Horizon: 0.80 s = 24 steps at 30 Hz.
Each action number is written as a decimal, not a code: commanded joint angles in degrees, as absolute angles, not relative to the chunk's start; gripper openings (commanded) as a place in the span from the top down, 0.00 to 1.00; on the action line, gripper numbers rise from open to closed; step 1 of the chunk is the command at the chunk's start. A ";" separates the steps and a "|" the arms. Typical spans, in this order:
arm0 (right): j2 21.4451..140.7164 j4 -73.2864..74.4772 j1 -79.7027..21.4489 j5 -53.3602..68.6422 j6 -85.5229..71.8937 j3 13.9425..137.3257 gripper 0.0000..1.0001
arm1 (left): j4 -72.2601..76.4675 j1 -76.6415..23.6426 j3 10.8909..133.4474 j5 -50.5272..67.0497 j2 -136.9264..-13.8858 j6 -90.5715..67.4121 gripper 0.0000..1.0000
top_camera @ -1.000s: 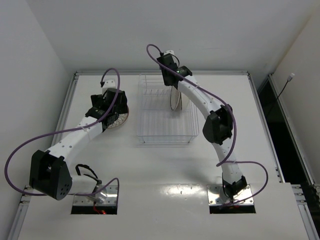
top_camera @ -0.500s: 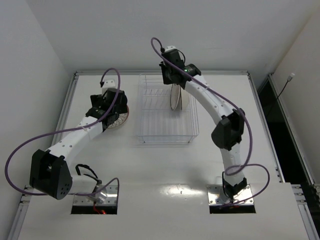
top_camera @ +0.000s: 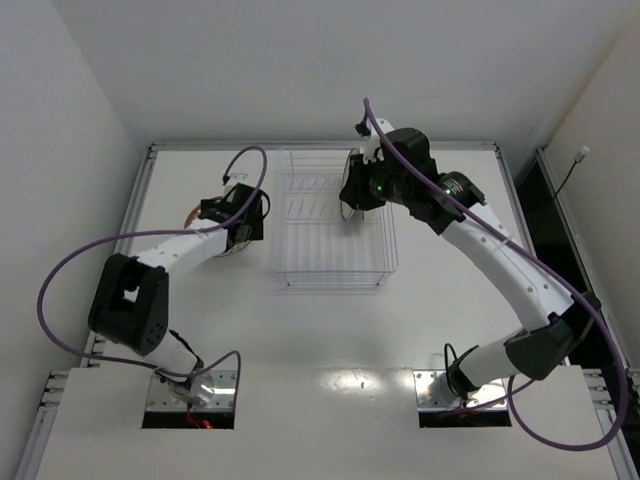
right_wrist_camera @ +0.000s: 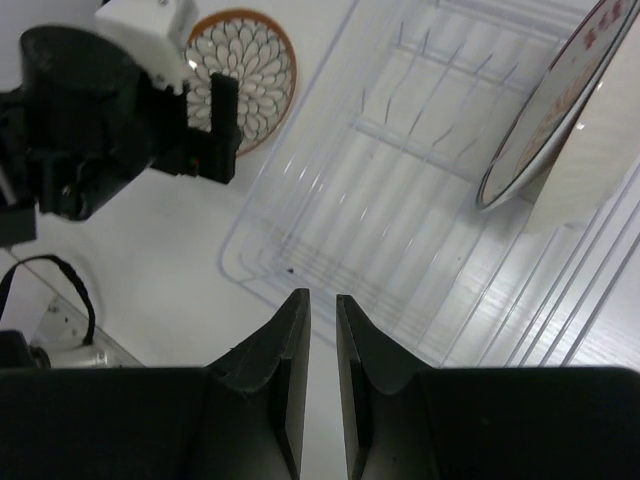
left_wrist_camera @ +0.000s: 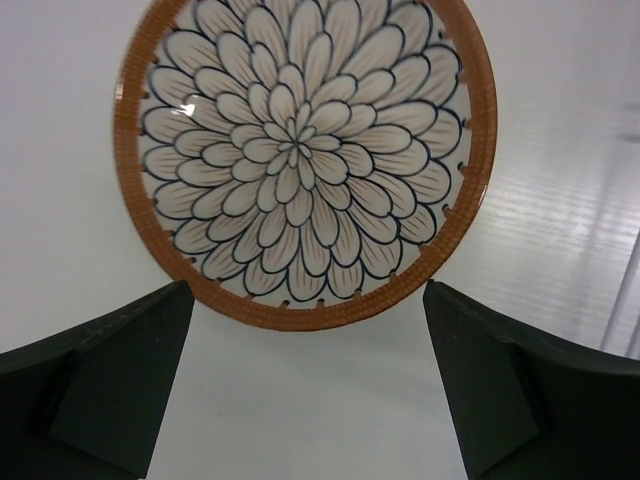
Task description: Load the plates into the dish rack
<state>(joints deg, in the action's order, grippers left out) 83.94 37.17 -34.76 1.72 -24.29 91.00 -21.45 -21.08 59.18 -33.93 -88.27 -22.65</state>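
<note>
One plate point(left_wrist_camera: 305, 150) lies flat on the table, white with a cream-petalled flower and an orange rim; it also shows as the plate point(right_wrist_camera: 245, 70) and the plate point(top_camera: 232, 246) under the left arm. My left gripper point(left_wrist_camera: 308, 385) point(top_camera: 248, 218) is open just short of its near rim, one finger either side, touching nothing. A second plate point(right_wrist_camera: 560, 110) point(top_camera: 348, 208) stands on edge, leaning, at the far right of the dish rack point(right_wrist_camera: 400, 200) point(top_camera: 330, 284). My right gripper point(right_wrist_camera: 322, 380) point(top_camera: 360, 190) hovers over the rack, jaws a narrow slit apart and empty.
In the right wrist view the left gripper's black body point(right_wrist_camera: 120, 110) sits just left of the rack's corner. The rack's upright tines point(right_wrist_camera: 430, 140) run across its middle. White walls close the table at the back and left.
My right gripper has let go of the plate now standing in the rack, parted slightly, and pulled up and back. The left arm has folded back, its gripper lowered beside the table plate.
</note>
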 commanded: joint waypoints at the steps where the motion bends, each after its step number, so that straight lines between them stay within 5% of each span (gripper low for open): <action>1: 81.66 35.60 -35.42 5.62 -25.58 87.81 0.86 | -22.50 -21.53 62.57 -30.07 -91.66 -20.22 0.00; 21: 79.80 36.12 -35.42 8.53 -25.58 89.21 0.86 | -23.55 -19.78 65.91 -25.14 -104.05 -18.02 0.00; 24: 79.80 36.65 -35.42 9.05 -25.58 89.82 0.86 | -24.08 -19.25 66.44 -24.52 -105.38 -17.50 0.09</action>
